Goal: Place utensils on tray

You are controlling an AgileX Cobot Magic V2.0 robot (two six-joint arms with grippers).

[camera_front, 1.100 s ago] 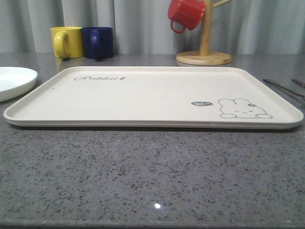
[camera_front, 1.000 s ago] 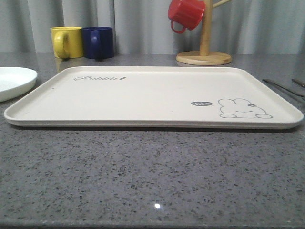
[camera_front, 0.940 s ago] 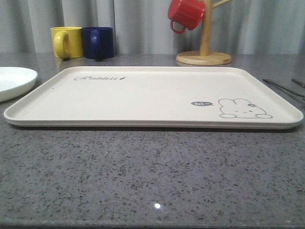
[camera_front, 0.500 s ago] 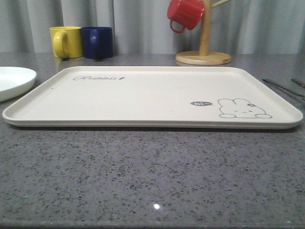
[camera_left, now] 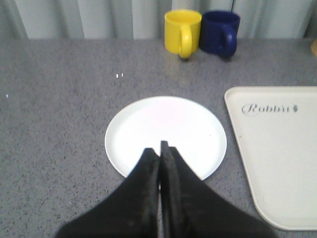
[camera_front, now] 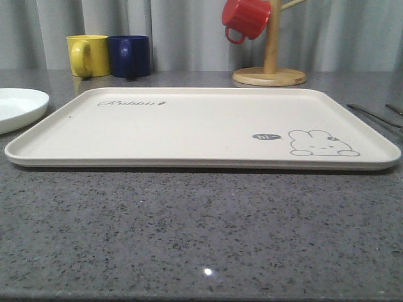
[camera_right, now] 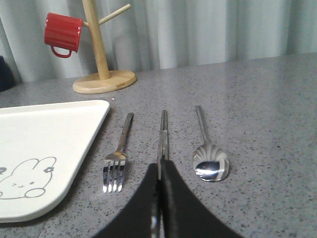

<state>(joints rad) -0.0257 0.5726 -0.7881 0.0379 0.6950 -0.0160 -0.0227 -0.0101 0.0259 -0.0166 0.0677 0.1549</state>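
The cream tray (camera_front: 189, 126) lies flat in the middle of the grey table (camera_front: 201, 239), bare of cutlery. The utensils rest on the table just to its right, side by side and apart: the fork (camera_right: 119, 156) nearest the tray, the chopsticks (camera_right: 162, 136) in the middle, the spoon (camera_right: 208, 156) farthest right.

The right gripper (camera_right: 159, 171) hangs over the near end of the chopsticks, its jaws pressed together; whether it touches the chopsticks is hard to tell from this angle. The left gripper (camera_left: 159, 151), jaws also clenched with nothing between them, hovers over the near edge of the white plate (camera_left: 166, 134) (left of the tray).

At the far edge stand a yellow mug (camera_front: 88, 55), a blue mug (camera_front: 130, 55) and a wooden mug tree (camera_front: 271, 63) holding a red mug (camera_front: 245, 19).
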